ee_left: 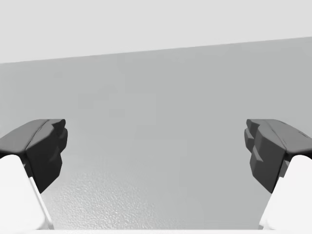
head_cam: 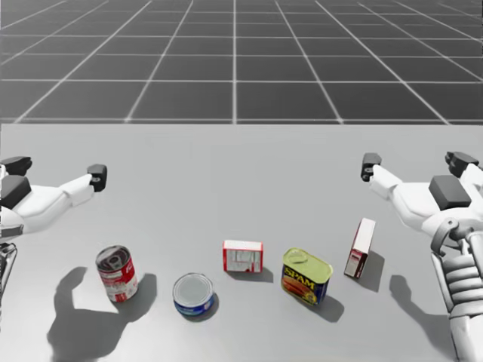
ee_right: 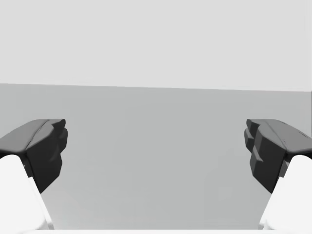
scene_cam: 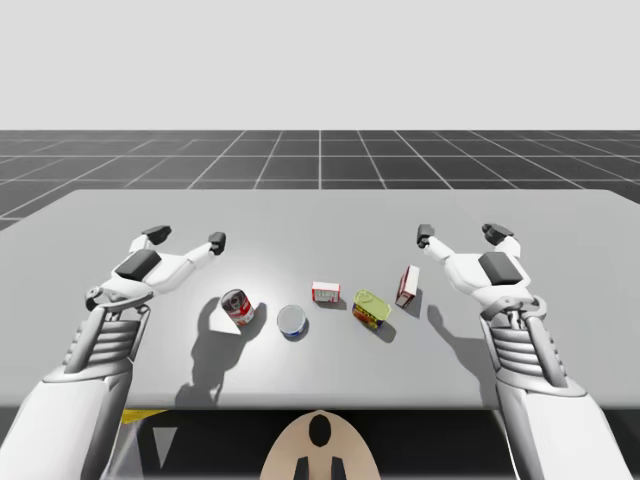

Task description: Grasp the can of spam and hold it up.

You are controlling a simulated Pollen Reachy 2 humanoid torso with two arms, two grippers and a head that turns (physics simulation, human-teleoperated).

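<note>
Left gripper and right gripper stood wide open, empty — a reach risked knocking the slim box near the spam can.

Five things stand in a loose row on the grey table, near its front edge. From the left they are a red and white round can, which seems to lean a little, a low blue round can, a small red and white box, a yellow rectangular can, and a slim red and white box on end. My left gripper hangs beyond the round cans and my right gripper beyond the slim box. Both have their fingers spread wide and touch nothing.
</note>
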